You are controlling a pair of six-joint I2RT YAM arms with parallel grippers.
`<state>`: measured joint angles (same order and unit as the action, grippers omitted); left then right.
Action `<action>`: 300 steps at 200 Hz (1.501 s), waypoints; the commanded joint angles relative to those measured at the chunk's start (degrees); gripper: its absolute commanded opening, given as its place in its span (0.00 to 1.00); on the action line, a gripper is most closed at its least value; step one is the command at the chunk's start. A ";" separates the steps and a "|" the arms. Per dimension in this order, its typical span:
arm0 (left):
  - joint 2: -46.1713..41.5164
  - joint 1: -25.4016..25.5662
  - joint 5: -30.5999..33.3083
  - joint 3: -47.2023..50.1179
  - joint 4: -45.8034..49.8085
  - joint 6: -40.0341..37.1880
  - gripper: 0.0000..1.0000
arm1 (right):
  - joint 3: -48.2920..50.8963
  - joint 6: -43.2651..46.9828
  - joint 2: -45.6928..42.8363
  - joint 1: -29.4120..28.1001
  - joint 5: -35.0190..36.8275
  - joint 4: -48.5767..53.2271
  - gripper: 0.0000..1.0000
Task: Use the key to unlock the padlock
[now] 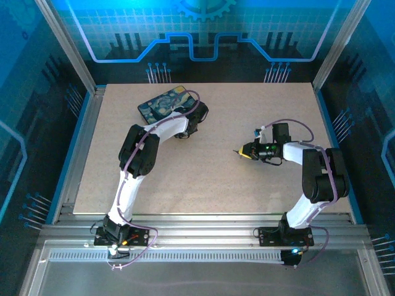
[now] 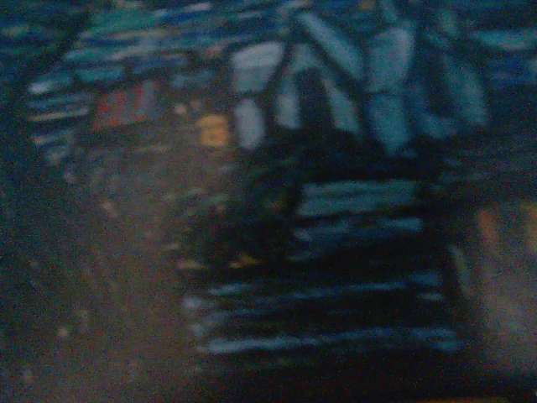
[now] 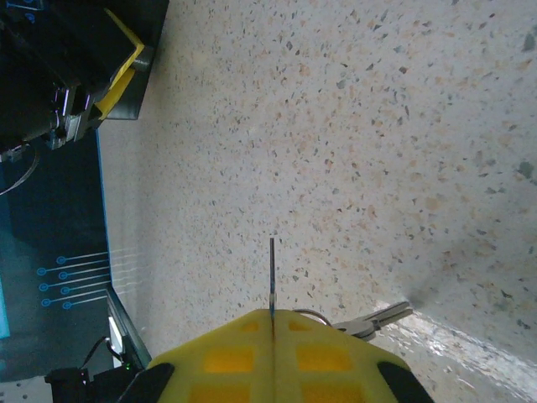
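My right gripper (image 1: 242, 152) hovers over the middle right of the table, pointing left. Its yellow fingers (image 3: 226, 357) are shut on a key (image 3: 271, 273), whose thin blade sticks out edge-on past the tips. A second key (image 3: 377, 318) hangs from the ring beside the fingers. My left gripper (image 1: 192, 120) is at the back, down against the near right end of a flat case with a blue swirling painting (image 1: 162, 103). The left wrist view is a dark blur of that painted surface (image 2: 352, 201), so the jaws cannot be made out. The padlock is hidden.
The speckled beige tabletop (image 1: 210, 179) lies open between the two arms. Metal rails (image 1: 83, 142) frame the table on the left and along the front. Blue-lit panels stand behind and to the sides.
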<state>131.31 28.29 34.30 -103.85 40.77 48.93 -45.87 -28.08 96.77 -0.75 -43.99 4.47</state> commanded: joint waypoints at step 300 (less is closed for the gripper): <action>-28.55 -6.29 -72.88 21.48 -22.54 24.45 0.13 | 0.27 -4.93 -13.65 -14.48 3.58 -23.51 0.00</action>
<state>107.50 22.59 -31.48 -85.93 26.76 64.66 -46.87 -30.96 81.12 -14.37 -40.45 -8.08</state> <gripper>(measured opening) 0.264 0.065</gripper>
